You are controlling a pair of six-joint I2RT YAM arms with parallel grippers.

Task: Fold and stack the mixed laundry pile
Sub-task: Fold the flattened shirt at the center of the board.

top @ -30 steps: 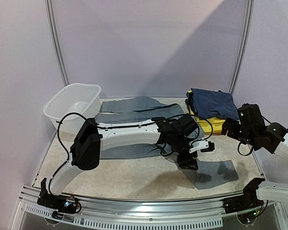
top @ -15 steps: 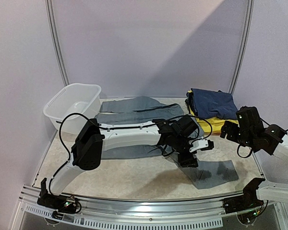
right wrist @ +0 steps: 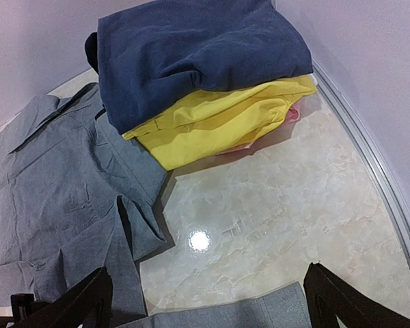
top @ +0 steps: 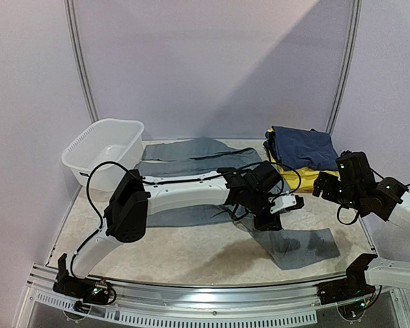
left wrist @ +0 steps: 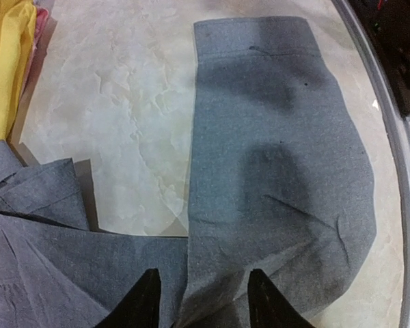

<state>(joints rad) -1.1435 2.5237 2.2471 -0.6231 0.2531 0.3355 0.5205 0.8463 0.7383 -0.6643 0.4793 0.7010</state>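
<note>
Bench [top: 191, 249]: pale beige, marble-look top, glossy, with a light glare spot in the right wrist view. A metal rail [top: 212, 281] runs along the near edge and curves up the right edge. Walls [top: 212, 61] are plain lavender, with two metal poles [top: 78, 61] at the back.

A white basin [top: 102, 152] sits at the far left corner. Grey trousers [top: 191, 160] lie flat from the far middle of the bench, one leg [left wrist: 273, 171] reaching the near right corner.

At the far right corner is a folded stack: navy garment [right wrist: 198, 48] on top, yellow garment [right wrist: 219, 119] under it, pink cloth [right wrist: 290, 116] peeking out at the bottom, touching the trousers' edge.

Left claw [left wrist: 202, 273] is down on the trousers at mid-bench, fingers part-way apart with cloth between them; cannot tell if it pinches. Right claw [right wrist: 208, 272] is spread wide, holding nothing, above the bench near the right edge.
</note>
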